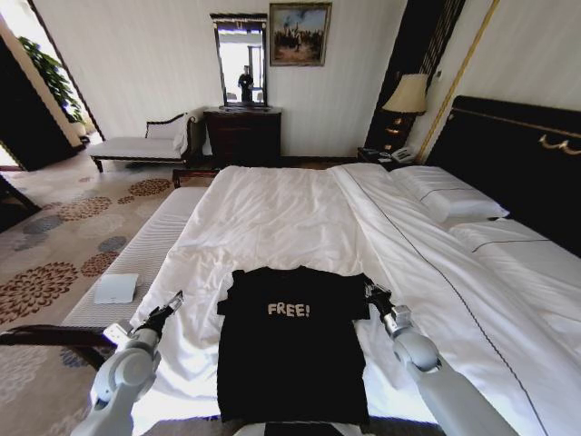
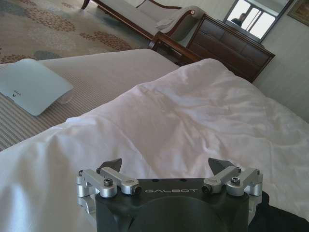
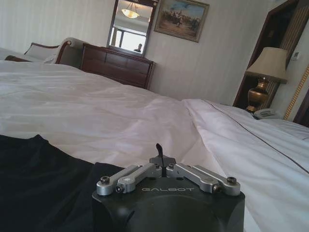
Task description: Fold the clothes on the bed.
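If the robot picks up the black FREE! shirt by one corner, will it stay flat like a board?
Probably not. The T-shirt looks like thin cloth lying limp on the bed, so it would likely droop and bunch. It seems light, and might slide easily over the smooth white sheet.

Head camera high, looking down the bed, wrist cameras low, facing across its duvet, sharing the dresser.

Our arms are rounded silver-grey shells. Each hand, left hand and right hand, has a black housing marked GALBOT, silver linkages with dark screws, and black fingertips.
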